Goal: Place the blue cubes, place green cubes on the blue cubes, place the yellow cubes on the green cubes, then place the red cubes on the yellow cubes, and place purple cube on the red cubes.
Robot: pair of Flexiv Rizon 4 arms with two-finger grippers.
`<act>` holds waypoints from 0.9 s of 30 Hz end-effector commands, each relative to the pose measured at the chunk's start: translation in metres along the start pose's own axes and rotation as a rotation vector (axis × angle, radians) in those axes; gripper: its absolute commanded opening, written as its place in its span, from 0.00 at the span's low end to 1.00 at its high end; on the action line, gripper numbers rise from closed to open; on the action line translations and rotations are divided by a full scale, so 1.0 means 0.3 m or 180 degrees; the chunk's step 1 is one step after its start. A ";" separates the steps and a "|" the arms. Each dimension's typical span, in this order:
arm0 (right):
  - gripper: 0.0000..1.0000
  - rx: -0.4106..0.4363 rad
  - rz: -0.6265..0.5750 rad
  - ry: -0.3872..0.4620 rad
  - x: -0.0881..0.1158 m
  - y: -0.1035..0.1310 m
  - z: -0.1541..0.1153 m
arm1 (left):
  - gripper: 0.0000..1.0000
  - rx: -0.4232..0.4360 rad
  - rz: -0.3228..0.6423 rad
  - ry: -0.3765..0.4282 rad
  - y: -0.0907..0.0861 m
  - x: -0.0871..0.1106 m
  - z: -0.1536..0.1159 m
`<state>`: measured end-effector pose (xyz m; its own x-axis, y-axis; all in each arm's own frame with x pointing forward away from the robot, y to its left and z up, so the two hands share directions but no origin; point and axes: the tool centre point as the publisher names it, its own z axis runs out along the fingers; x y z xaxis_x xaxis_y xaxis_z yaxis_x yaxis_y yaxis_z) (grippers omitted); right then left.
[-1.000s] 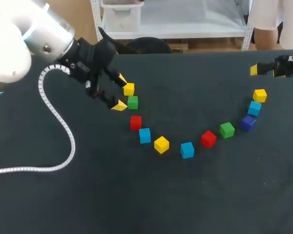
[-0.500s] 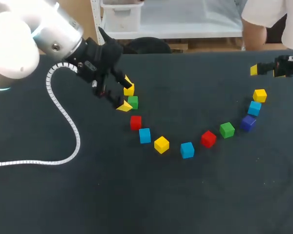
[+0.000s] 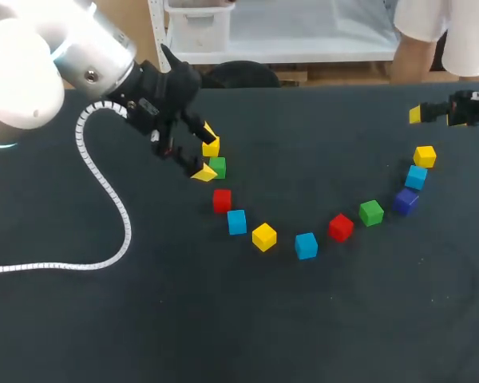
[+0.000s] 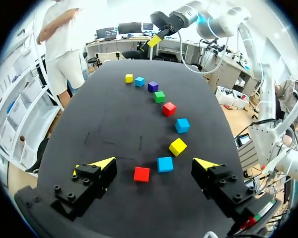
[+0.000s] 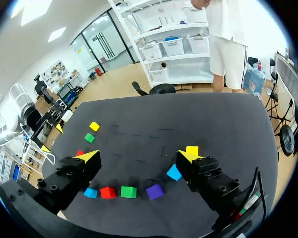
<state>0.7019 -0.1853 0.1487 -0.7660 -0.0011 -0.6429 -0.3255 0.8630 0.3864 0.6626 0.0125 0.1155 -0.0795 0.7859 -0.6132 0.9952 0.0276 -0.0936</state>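
The blue cube point(image 3: 237, 222) I judge I should take first lies on the table point(image 3: 144, 319), in the arc of cubes. It sits between a red cube point(image 3: 221, 200) and a yellow cube point(image 3: 264, 237), near both but touching neither. My left hand point(image 4: 155, 162) hangs over the arc's left end with its fingers spread wide and nothing in them. In its wrist view the red cube lies ahead between the fingers, the blue cube just beside it. To do this well I would shift along the arc until the blue cube is centred. I would then turn the wrist so the fingers come down on its two free faces, not the sides toward its neighbours, and close squarely so it does not twist. My right hand point(image 5: 136, 158) is at the table's far right edge, likewise wide open and empty. The cubes look like small, hard, smooth blocks with crisp edges, probably light. The table's dark matte top should keep them from sliding.
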 end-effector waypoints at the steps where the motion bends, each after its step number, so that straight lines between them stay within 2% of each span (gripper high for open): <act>1: 1.00 0.0009 0.0002 -0.0001 0.001 0.002 -0.002 | 1.00 0.0001 0.0000 0.0006 0.001 0.000 -0.001; 3: 1.00 -0.0209 -0.0357 0.0064 0.001 0.092 0.001 | 1.00 0.0001 0.0000 0.0006 0.001 0.000 -0.001; 5: 1.00 -0.0240 -0.0691 0.0185 0.008 0.164 0.011 | 1.00 0.0001 0.0000 0.0006 0.001 0.000 -0.001; 11: 1.00 -0.0522 -0.1318 0.0507 0.059 0.309 0.022 | 1.00 0.0001 0.0000 0.0006 0.001 0.000 -0.001; 14: 1.00 -0.0702 -0.1644 0.0838 0.112 0.353 0.025 | 1.00 0.0001 0.0000 0.0006 0.001 0.000 -0.001; 20: 1.00 -0.1004 -0.2177 0.1379 0.209 0.389 0.029 | 1.00 0.0001 0.0000 0.0006 0.001 0.000 -0.001; 27: 1.00 -0.1433 -0.2707 0.1801 0.325 0.437 0.047 | 1.00 0.0001 0.0000 0.0006 0.001 0.000 -0.001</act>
<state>0.5895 -0.0706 0.1271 -0.4968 -0.6751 -0.5454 -0.8520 0.4991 0.1583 0.6625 0.0126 0.1154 -0.0791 0.7854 -0.6139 0.9953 0.0275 -0.0931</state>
